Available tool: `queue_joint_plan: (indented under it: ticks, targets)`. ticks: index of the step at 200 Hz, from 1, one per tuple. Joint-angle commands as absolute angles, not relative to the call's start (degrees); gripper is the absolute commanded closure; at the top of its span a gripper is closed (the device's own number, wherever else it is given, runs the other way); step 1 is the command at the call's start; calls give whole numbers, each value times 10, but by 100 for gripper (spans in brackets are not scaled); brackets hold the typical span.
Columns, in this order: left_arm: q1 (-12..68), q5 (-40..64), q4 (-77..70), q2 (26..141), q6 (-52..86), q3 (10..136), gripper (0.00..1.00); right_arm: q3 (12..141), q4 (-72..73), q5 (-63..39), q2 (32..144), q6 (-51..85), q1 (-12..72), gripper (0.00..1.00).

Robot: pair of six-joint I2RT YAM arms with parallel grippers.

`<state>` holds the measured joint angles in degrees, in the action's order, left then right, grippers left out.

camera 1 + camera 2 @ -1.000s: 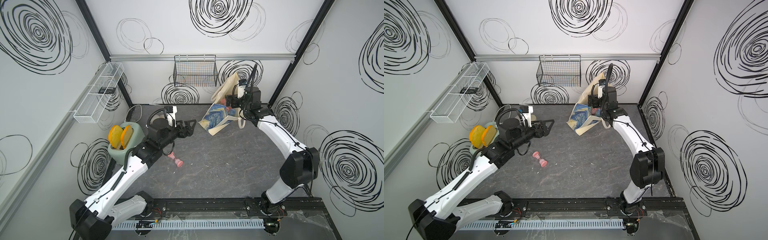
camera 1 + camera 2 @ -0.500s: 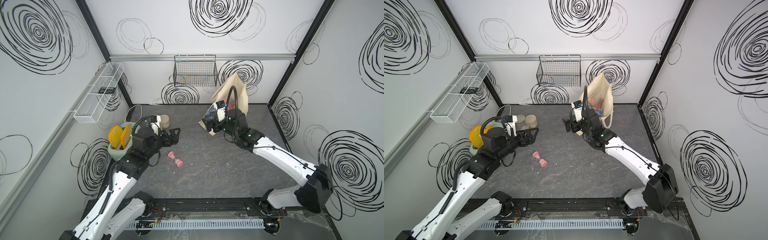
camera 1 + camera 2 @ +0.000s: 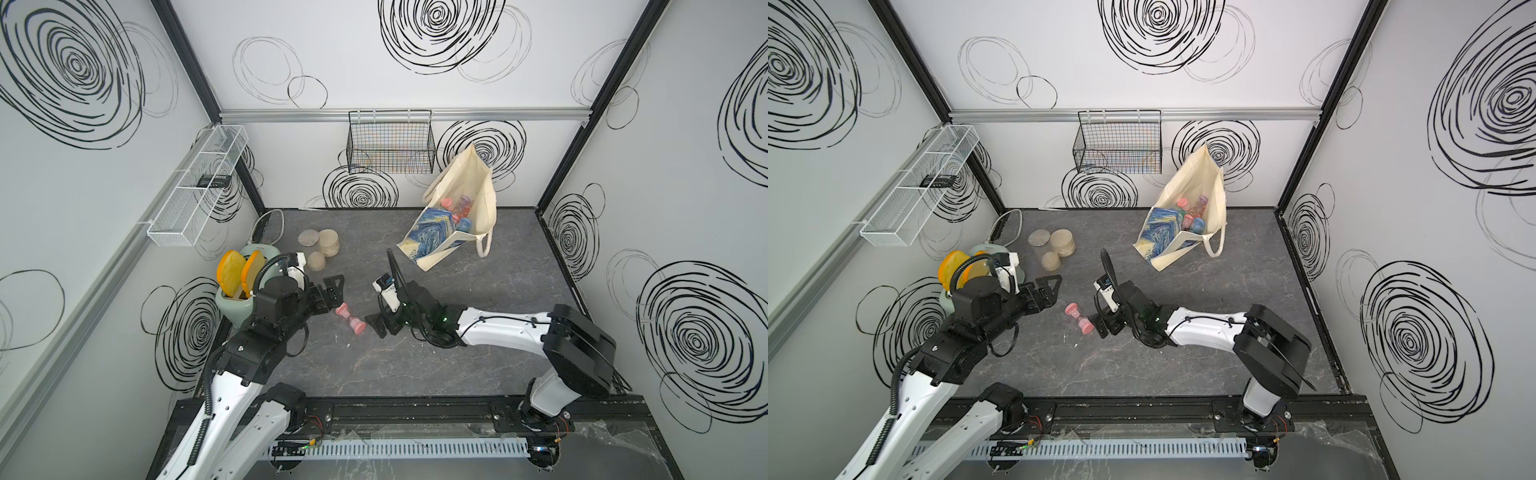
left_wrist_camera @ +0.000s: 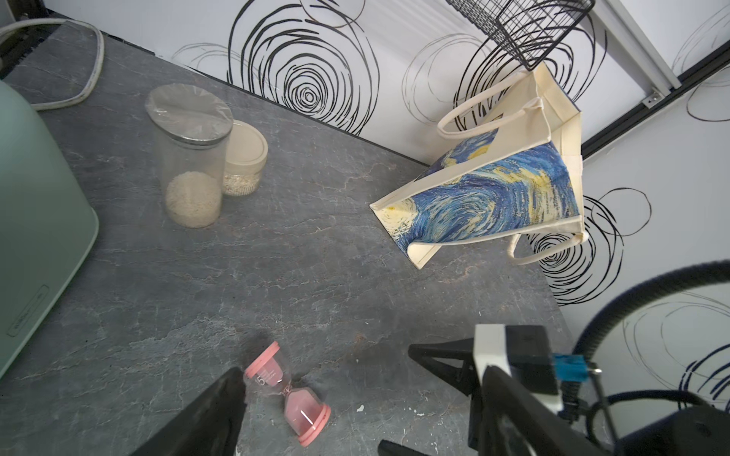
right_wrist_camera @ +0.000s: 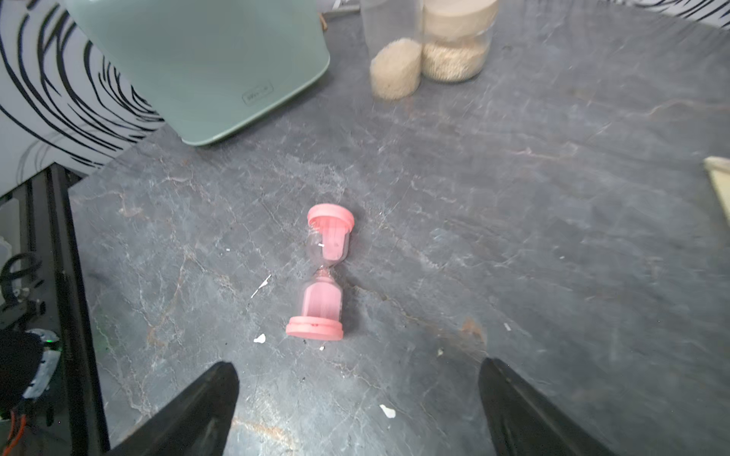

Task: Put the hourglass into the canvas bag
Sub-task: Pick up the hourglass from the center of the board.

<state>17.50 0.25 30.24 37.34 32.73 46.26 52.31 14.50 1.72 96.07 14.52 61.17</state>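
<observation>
Grey worktop (image 3: 415,365), walled on three sides, lay bare at centre and front. Hourglass (image 3: 351,320) lay on its side mid-worktop, well apart from canvas bag (image 3: 478,195) at the rear wall. Right arm (image 3: 498,328) stretched low, right jaws spread just short of it; left jaws spread opposite.

The left arm (image 3: 226,399) rises from its base and reaches forward, its wrist about level, and the left gripper (image 3: 333,292) points toward the middle with its jaws apart. The right arm (image 3: 507,332) stretches low and sideways toward it. The right gripper (image 5: 357,375) has its jaws spread wide, holding nothing. The two grippers are near each other, not touching.
</observation>
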Motion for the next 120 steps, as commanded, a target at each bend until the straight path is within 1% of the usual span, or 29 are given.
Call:
queue_joint_plan:
  ticks: [1, 56, 120]
  targets:
    - [170, -23, 312, 361, 341, 453, 4, 514, 211, 20, 987, 162, 630, 1]
    - [167, -35, 317, 340, 345, 439, 4, 537, 251, -2, 1071, 151, 643, 8]
    - [164, -40, 313, 333, 347, 428, 4, 568, 267, 12, 1135, 136, 646, 17]
